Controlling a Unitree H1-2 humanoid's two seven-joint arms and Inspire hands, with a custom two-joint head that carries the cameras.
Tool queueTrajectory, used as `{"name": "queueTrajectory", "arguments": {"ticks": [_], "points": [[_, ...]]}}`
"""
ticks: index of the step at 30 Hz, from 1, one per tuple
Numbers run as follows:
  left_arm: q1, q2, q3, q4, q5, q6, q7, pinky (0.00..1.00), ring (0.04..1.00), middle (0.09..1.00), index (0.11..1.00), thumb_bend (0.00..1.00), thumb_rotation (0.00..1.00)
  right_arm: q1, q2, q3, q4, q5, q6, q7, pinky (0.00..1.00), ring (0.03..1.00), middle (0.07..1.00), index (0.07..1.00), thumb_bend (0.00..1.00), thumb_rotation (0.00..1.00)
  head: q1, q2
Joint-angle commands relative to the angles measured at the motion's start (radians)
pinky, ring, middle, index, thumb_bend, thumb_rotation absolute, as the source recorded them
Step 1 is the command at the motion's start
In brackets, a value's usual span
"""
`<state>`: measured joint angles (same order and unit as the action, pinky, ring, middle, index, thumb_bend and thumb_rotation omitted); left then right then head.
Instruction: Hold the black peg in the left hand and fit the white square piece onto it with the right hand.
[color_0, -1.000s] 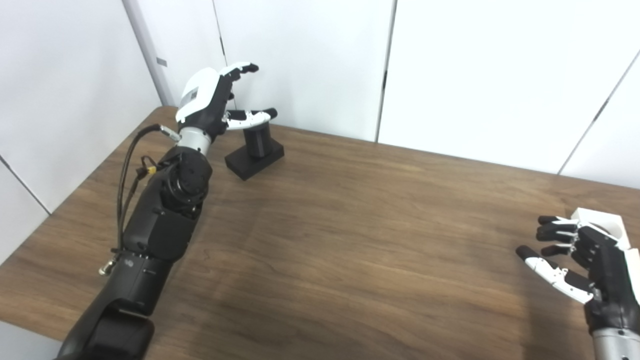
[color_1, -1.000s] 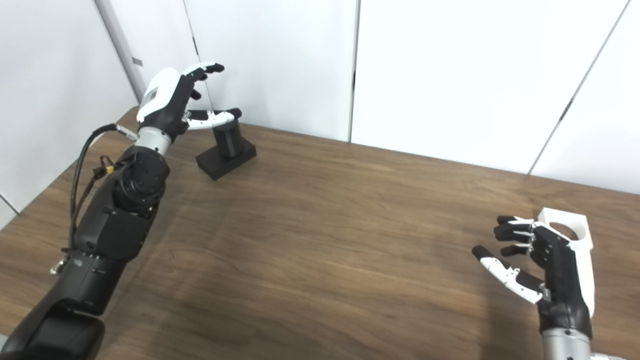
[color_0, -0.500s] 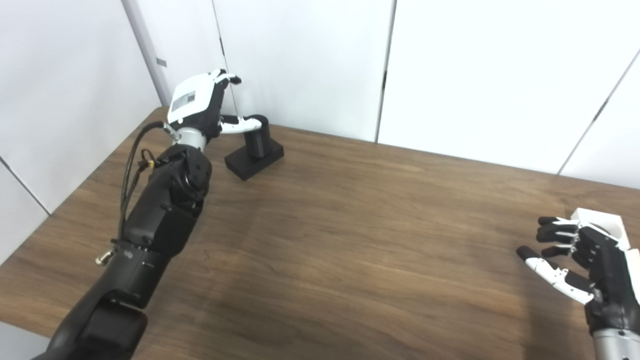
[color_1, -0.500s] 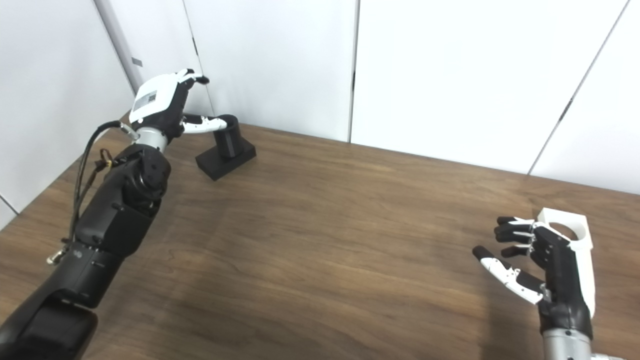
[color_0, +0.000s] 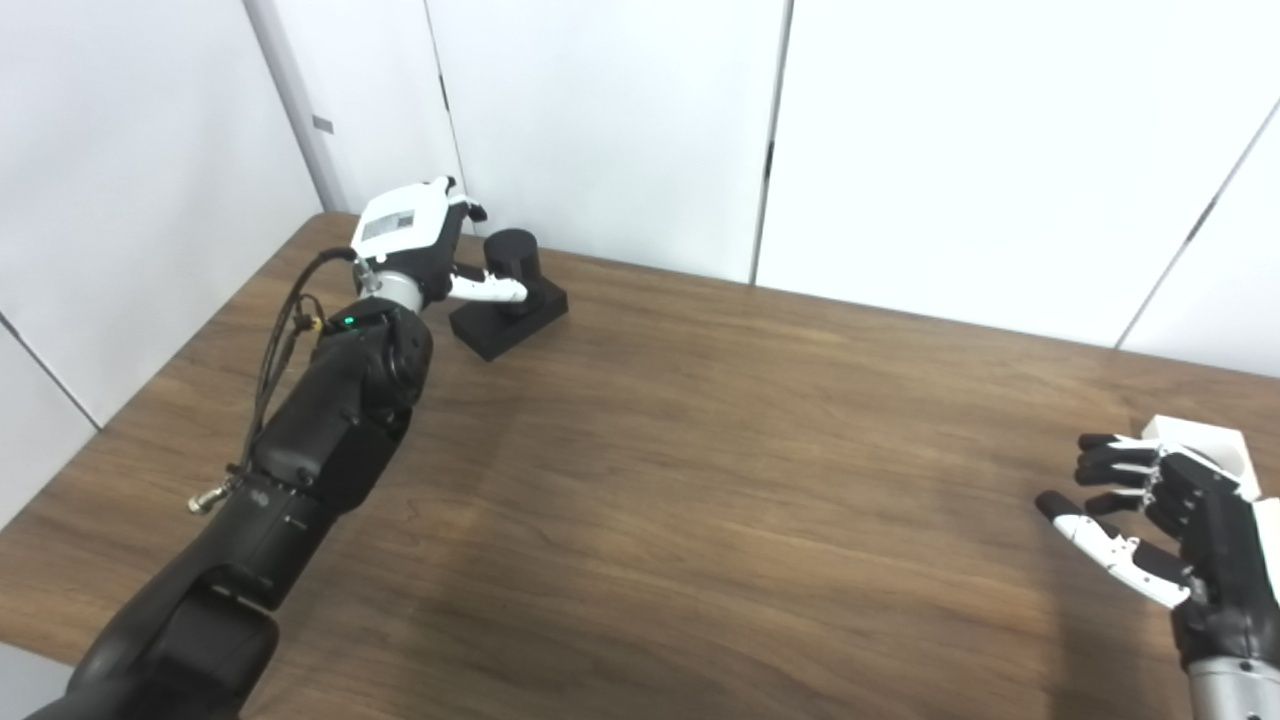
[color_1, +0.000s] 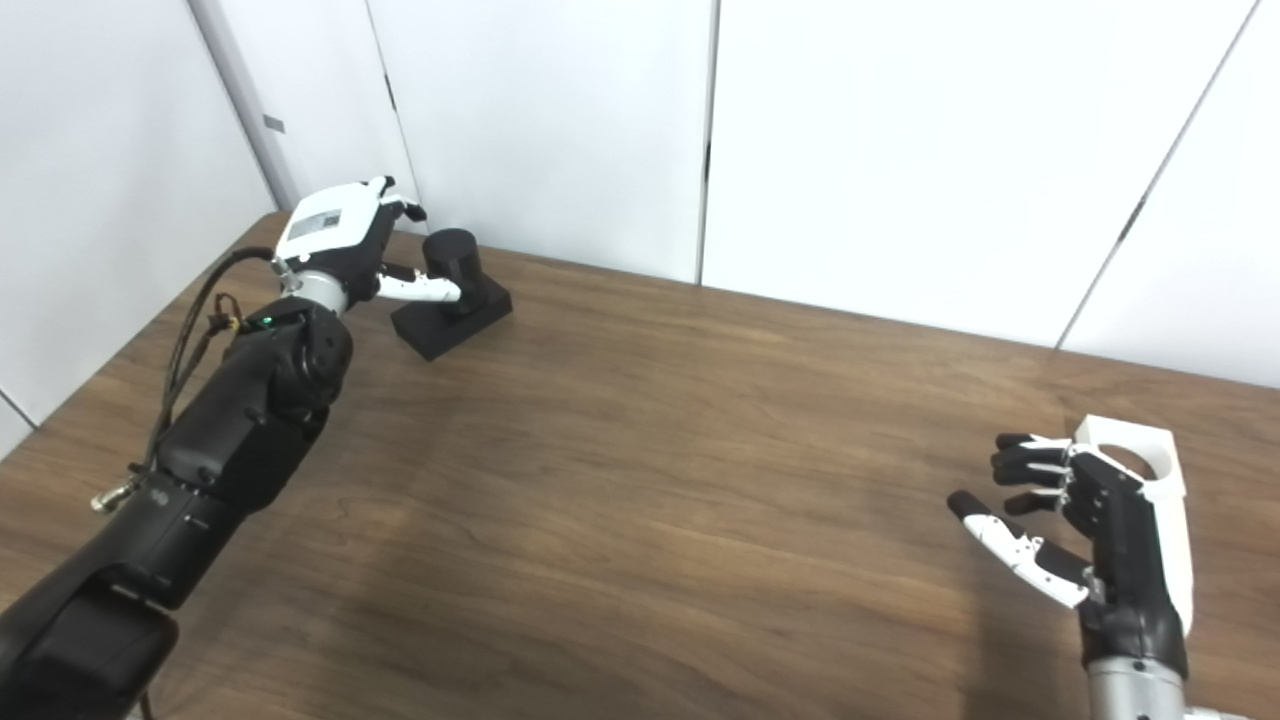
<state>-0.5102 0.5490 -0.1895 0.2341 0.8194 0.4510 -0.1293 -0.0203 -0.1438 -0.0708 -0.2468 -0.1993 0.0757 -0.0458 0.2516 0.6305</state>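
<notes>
The black peg (color_0: 513, 258) stands upright on its black base block (color_0: 526, 314) at the table's far left corner. My left hand (color_0: 418, 243) has come down beside the peg on its left. Its thumb (color_0: 489, 290) lies across the front of the peg low down, and its fingers curl behind, partly hidden. I see no firm grip, and the peg rests on the table. The white square piece (color_1: 1136, 457) with a round hole lies at the right edge. My right hand (color_1: 1085, 520) is open just left of it, fingers spread, not holding it.
The brown wooden table (color_0: 700, 450) runs up to white wall panels (color_0: 620, 120) right behind the peg. The left table edge lies close to my left arm (color_0: 320, 440). The white piece sits near the right edge of the view.
My left hand has dropped from above the peg to beside it, with the thumb now across the peg's front. The peg, the white piece and my right hand have not moved.
</notes>
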Motion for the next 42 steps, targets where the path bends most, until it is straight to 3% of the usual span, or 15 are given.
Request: {"name": "queueTrajectory", "arguments": {"ticks": [1, 16, 23, 42], "points": [[-0.066, 0.026, 0.005, -0.003, 0.016, 0.005, 0.011, 0.89, 1.0, 1.0, 0.81, 0.99, 0.56, -0.023, -0.002, -0.01, -0.042, 0.012, -0.006, -0.002, 0.46, 0.589, 0.661, 0.492, 0.5, 0.11, -0.002, 0.003], [-0.091, 0.022, -0.027, 0.133, 0.017, 0.009, 0.04, 0.94, 1.0, 1.0, 0.847, 1.0, 0.57, -0.022, -0.001, -0.005, -0.057, -0.002, 0.005, -0.004, 0.45, 0.575, 0.662, 0.492, 0.5, 0.11, -0.007, 0.01], [-0.098, 0.021, -0.033, 0.171, 0.014, 0.008, 0.042, 0.94, 1.0, 1.0, 0.824, 1.0, 0.56, -0.024, 0.001, -0.005, -0.057, -0.003, 0.011, -0.005, 0.45, 0.57, 0.659, 0.492, 0.5, 0.11, -0.008, 0.014], [-0.099, -0.003, -0.053, 0.198, -0.015, -0.003, 0.035, 0.93, 1.0, 1.0, 0.816, 1.0, 0.64, -0.021, 0.003, -0.007, -0.066, -0.005, 0.017, -0.009, 0.43, 0.56, 0.649, 0.492, 0.5, 0.11, -0.017, 0.027]]}}
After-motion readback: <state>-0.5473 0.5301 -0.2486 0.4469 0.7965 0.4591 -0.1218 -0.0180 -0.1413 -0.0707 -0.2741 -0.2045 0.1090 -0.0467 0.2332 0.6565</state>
